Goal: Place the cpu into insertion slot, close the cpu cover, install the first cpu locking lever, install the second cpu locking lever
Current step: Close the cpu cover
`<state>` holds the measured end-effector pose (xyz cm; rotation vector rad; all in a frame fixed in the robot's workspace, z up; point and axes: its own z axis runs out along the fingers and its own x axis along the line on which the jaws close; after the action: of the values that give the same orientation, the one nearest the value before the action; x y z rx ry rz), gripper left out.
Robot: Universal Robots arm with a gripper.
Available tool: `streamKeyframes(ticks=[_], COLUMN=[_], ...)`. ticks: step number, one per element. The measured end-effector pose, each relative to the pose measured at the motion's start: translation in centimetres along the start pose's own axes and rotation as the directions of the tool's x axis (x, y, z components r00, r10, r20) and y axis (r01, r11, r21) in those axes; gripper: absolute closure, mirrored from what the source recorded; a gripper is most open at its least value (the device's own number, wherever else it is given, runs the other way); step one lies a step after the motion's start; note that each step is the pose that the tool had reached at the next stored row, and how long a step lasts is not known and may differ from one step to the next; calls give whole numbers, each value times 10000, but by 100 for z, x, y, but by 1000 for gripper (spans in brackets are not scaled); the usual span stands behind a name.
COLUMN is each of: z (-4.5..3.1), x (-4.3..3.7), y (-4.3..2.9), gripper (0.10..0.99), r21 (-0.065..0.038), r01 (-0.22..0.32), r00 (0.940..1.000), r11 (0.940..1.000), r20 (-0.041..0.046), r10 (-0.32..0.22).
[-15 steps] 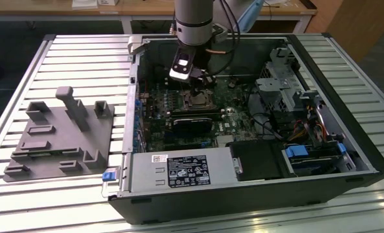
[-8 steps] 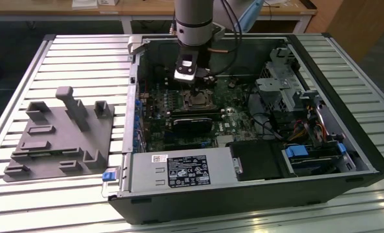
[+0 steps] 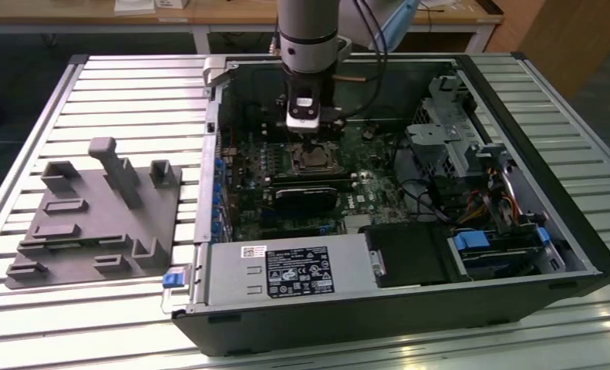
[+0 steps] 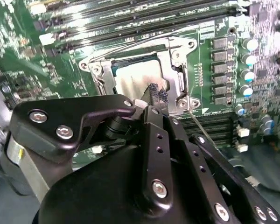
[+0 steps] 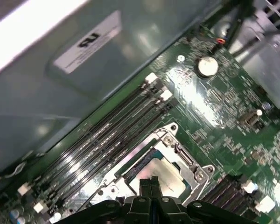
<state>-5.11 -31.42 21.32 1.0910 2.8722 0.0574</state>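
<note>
The cpu (image 4: 130, 81), a silvery-grey square, lies flat in the black-rimmed insertion slot (image 3: 293, 159). The cpu cover (image 4: 176, 70), a thin metal frame, lies level around its face.

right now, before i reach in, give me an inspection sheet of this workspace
surface: slatted silvery metal table carrying an open black computer case.
job's things: the small silvery-grey square cpu sits in the black-rimmed insertion slot. The thin metal-frame cpu cover lies around it, with the chip face showing through its cut-out.
clutter: a grey moulded fixture plate on the table, at the exterior view's left of the case.
grippers: the black gripper has its fingers together, close above the cpu's edge, with nothing seen held.
cables: an orange and dark cable bundle inside the case, at the exterior view's right.
surroundings: a wooden-topped bench behind the table.
</note>
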Motion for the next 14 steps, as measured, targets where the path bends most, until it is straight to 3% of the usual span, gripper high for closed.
streamKeyframes(ticks=[4, 7, 10, 14], z=[2, 3, 4, 5], x=[0, 0, 0, 0], y=[0, 0, 0, 0], gripper=[980, 980, 980, 980], r21=[-30, -56, -79, -114], r01=[691, 1225, 1724, 2405], r00=[9976, 9924, 9850, 9705], r11=[9976, 9924, 9850, 9706], r20=[-34, -59, -81, -109], r10=[-691, -1226, -1725, -2407])
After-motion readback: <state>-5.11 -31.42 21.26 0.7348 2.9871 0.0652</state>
